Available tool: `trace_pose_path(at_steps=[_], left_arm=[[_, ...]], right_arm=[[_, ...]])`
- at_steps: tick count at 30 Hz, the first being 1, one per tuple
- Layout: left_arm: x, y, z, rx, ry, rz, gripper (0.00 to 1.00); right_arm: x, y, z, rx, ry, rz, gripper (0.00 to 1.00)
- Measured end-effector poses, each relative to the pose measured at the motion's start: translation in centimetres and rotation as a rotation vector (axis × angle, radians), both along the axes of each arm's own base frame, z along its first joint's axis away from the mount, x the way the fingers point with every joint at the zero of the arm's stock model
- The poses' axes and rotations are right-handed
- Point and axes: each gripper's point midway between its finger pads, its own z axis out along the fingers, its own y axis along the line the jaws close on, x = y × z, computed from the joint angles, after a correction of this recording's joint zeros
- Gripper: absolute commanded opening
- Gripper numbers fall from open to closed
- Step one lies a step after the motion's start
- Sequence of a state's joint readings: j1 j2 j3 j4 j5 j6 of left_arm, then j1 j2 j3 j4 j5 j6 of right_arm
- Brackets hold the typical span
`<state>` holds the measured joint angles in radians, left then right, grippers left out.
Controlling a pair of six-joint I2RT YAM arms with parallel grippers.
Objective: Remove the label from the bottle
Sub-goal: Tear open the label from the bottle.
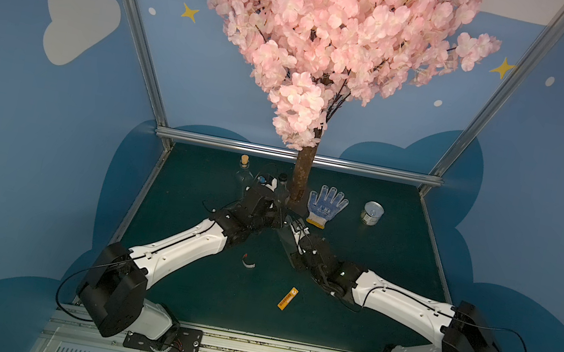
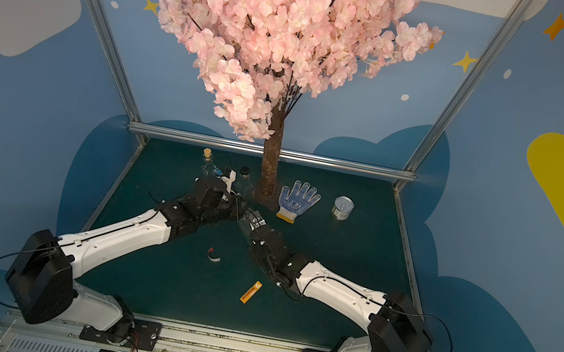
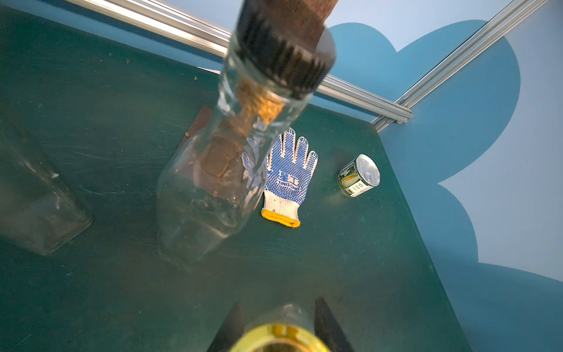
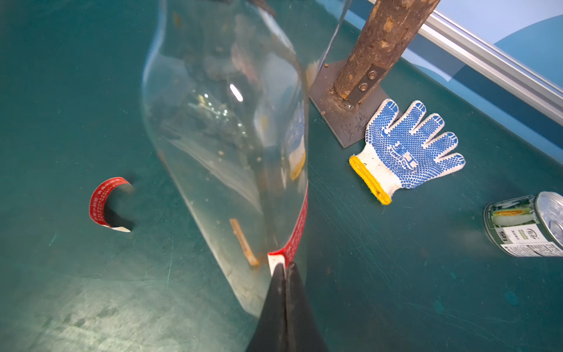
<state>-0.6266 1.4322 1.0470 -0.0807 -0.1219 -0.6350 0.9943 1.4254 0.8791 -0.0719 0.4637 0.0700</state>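
Pinching the red label strip [image 4: 297,231] in our tightly closed right claw [image 4: 285,268], we see it run straight ahead along the clear bottle [image 4: 225,122] (just beside the tree trunk [image 4: 380,39]); our left claw [image 3: 277,307] clamps the gold-capped neck [image 3: 278,338].

The bottle [image 4: 225,122] is clear glass, broad in the body and smudged, with a gold cap [image 3: 278,336] held between the fingers of the left gripper [image 3: 278,303]. It is tilted over the green table [image 4: 76,91]. A narrow red label [image 4: 297,231] with small print runs along its lower edge. The label's white end is pinched in the closed right gripper [image 4: 286,269]. A torn, curled red piece of label [image 4: 102,202] lies on the table near the bottle, not touching it.
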Motion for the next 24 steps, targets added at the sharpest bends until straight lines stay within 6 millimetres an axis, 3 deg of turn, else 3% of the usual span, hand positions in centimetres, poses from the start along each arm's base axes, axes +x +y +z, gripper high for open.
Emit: trace_pose_path(at_steps=[24], left_arm=[[-0.47, -0.46, 0.45, 0.023, -0.027, -0.066, 0.02]], right_arm=[[0.77, -0.84, 0.18, -0.004, -0.003, -0.016, 0.0]])
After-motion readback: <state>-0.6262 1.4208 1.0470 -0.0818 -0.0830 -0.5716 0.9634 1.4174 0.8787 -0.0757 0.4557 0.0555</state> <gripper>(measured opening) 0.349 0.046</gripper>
